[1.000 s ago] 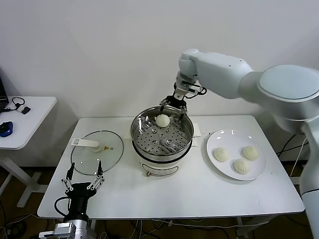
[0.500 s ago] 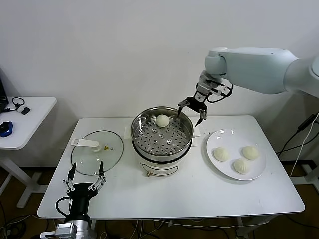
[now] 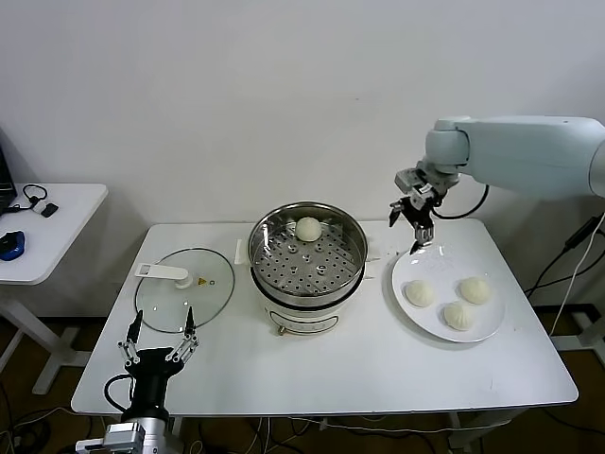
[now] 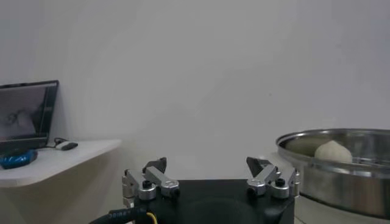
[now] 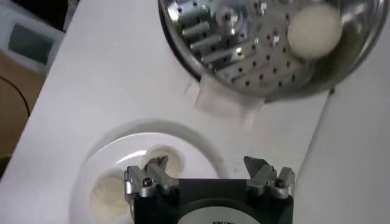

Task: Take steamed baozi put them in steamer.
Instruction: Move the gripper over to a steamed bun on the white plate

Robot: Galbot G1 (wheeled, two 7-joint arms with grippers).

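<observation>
Head view: the right gripper (image 3: 417,225) — jaws spread wide, empty — had been carried from the steamer (image 3: 307,255) to just above the far rim of the white plate (image 3: 492,323). One smooth, domed bun (image 3: 308,228) was left on the perforated steel tray; three steamed baozi (image 3: 458,315) remained below the claw — a second pickup was judged next. The left gripper (image 3: 159,348) was parked open.

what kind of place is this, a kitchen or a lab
Probably a lab or test room rather than a kitchen: a plain white folding table against a bare wall, a side desk with a laptop, and only a steamer and plate set out.
</observation>
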